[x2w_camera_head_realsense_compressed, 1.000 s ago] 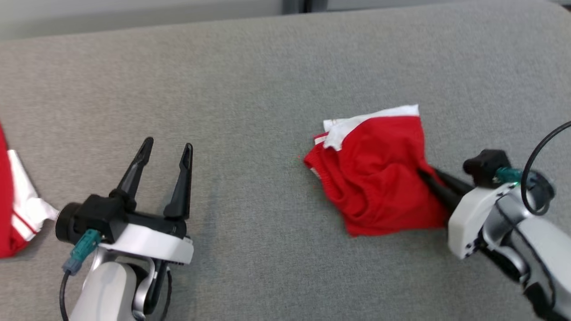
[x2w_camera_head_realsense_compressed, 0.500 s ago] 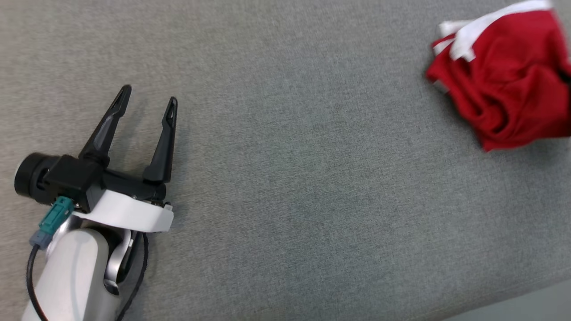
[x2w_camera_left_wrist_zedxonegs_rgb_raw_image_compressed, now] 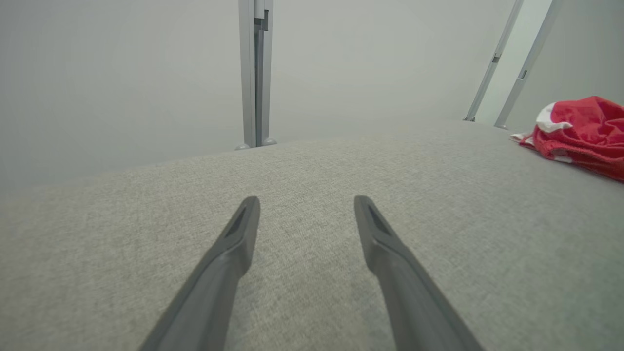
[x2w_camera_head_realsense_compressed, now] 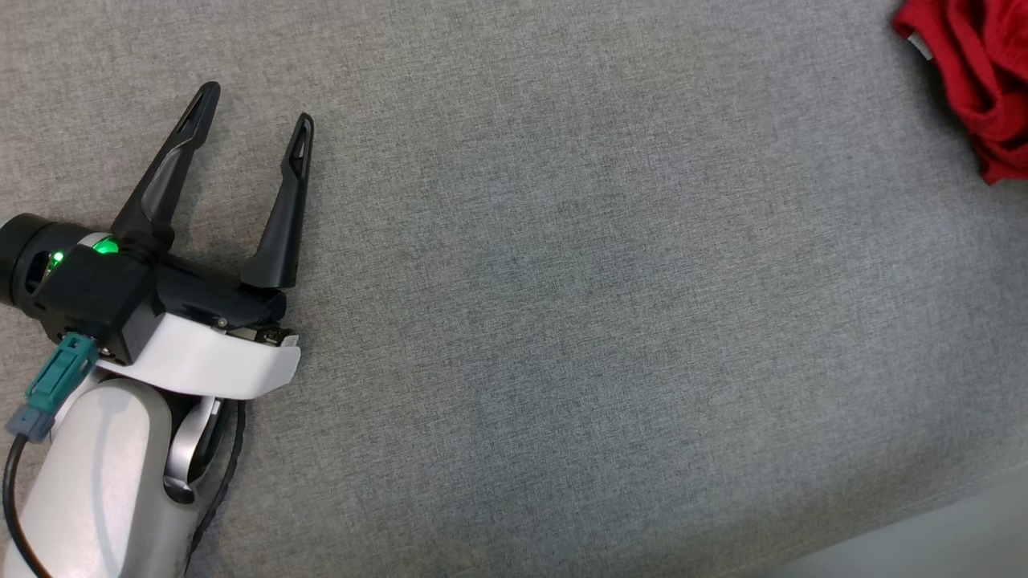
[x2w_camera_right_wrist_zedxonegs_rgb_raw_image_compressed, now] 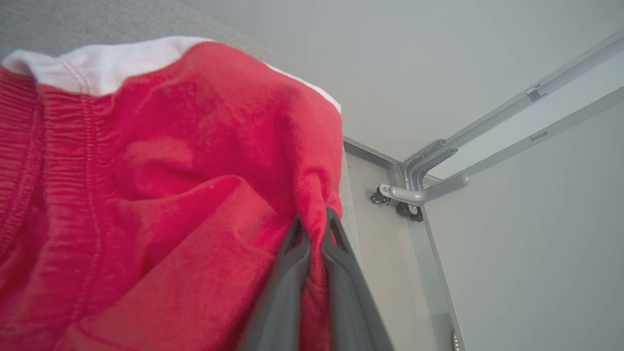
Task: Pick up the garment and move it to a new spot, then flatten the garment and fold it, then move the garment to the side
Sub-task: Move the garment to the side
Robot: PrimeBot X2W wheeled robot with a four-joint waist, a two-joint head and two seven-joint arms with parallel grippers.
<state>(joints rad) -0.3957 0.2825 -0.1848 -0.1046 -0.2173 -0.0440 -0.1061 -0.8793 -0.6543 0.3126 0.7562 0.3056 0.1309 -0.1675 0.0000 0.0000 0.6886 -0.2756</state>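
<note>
The garment (x2w_camera_head_realsense_compressed: 980, 72) is a bunched red piece with white trim, cut off by the top right corner of the head view. In the right wrist view my right gripper (x2w_camera_right_wrist_zedxonegs_rgb_raw_image_compressed: 314, 219) is shut on a fold of the garment (x2w_camera_right_wrist_zedxonegs_rgb_raw_image_compressed: 170, 170), which hangs bunched to its left over the surface's edge. My left gripper (x2w_camera_head_realsense_compressed: 254, 104) rests open and holds nothing at the left of the grey fabric surface (x2w_camera_head_realsense_compressed: 562, 281). In the left wrist view the left gripper (x2w_camera_left_wrist_zedxonegs_rgb_raw_image_compressed: 306, 202) points across bare surface, with the garment (x2w_camera_left_wrist_zedxonegs_rgb_raw_image_compressed: 580, 129) far off to the right.
The grey surface ends at a pale floor strip (x2w_camera_head_realsense_compressed: 948, 530) at the lower right. Beyond the far edge stand a metal post (x2w_camera_left_wrist_zedxonegs_rgb_raw_image_compressed: 255, 73) and slanted rails (x2w_camera_left_wrist_zedxonegs_rgb_raw_image_compressed: 507, 68). Metal frame rails (x2w_camera_right_wrist_zedxonegs_rgb_raw_image_compressed: 419, 185) lie past the edge beside the garment.
The head camera has swung, so the whole picture shifted. The garment, held by the right gripper, now lies farther right of the left gripper. The left gripper stays open.
</note>
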